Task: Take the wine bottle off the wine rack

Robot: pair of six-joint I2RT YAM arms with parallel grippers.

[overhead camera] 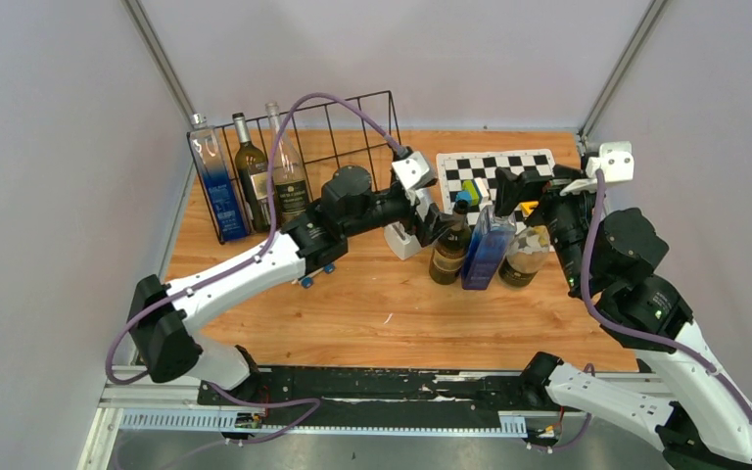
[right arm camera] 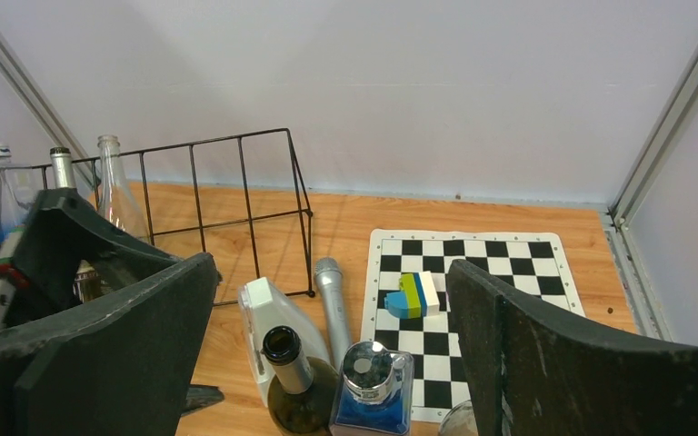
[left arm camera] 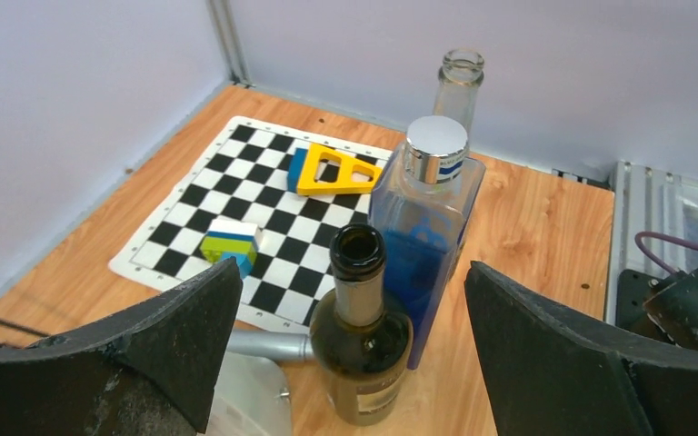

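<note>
The black wire wine rack (overhead camera: 338, 132) stands at the back left. Its left slots hold a blue square bottle (overhead camera: 217, 186), a dark green wine bottle (overhead camera: 252, 176) and a clear bottle (overhead camera: 287, 171). Another dark wine bottle (overhead camera: 449, 245) stands on the table outside the rack. My left gripper (overhead camera: 435, 221) is open beside its neck. In the left wrist view the bottle (left arm camera: 361, 336) stands between the spread fingers (left arm camera: 350, 272), untouched. My right gripper (overhead camera: 527, 196) is open and empty above the table bottles; its view shows the rack (right arm camera: 227, 200) beyond.
A blue square bottle (overhead camera: 490, 245) and a clear bottle (overhead camera: 524, 257) stand right of the dark one. A chessboard mat (overhead camera: 494, 164) carries a yellow triangle (left arm camera: 336, 173) and a striped block (right arm camera: 412, 295). A grey microphone (right arm camera: 332, 304) and a white device (right arm camera: 268, 327) lie near the rack.
</note>
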